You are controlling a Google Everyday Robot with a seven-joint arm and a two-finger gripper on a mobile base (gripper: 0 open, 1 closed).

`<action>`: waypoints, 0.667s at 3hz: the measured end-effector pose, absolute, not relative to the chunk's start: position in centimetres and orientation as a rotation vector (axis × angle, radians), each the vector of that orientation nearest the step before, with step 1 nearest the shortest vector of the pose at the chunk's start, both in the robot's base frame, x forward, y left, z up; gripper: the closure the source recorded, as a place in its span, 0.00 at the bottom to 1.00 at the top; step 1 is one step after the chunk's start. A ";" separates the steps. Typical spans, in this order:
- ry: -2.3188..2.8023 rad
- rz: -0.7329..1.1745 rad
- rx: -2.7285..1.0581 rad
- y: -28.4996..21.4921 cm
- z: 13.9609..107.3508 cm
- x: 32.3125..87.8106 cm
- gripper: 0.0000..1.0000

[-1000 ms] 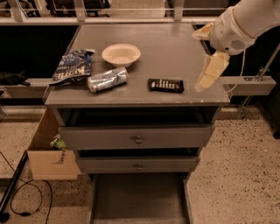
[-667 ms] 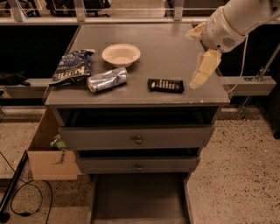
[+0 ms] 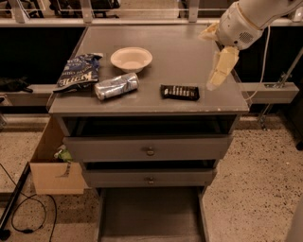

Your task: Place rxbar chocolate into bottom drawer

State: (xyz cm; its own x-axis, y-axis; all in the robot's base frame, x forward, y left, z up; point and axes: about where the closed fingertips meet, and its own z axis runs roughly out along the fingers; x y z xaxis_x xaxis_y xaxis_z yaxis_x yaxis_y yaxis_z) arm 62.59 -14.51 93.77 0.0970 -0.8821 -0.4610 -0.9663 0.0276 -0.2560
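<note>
Smooth white cylindrical robot arm (image 3: 258, 12), upper right. It ended in a bulbous white wrist housing (image 3: 236, 27), which bore a small patch of dark perforations on its lower face. The pale cream-yellow, blocky gripper (image 3: 221, 70) hung below the housing, over the right edge of the grey desk (image 3: 184, 52). A thin light-coloured cable (image 3: 263, 56) curved down behind the housing.

The gripper (image 3: 214, 83) has edged left over the cabinet (image 3: 184, 42).

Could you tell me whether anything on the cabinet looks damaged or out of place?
The silver can is whole and lies on its side beside the chip bag. The end effector hovers right of the rxbar chocolate.
</note>
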 end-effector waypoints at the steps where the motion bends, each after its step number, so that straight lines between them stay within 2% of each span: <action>1: 1.809 0.236 -1.877 -14.3 92.3 63.8 0.00; 2: 1.831 0.279 -1.883 -14.4 90.1 64.7 0.00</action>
State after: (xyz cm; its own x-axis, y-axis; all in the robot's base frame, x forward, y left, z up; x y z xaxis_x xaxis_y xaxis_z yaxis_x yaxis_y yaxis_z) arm 64.67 -14.37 90.05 0.0768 -0.8772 -0.4740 -0.9785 0.0250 -0.2049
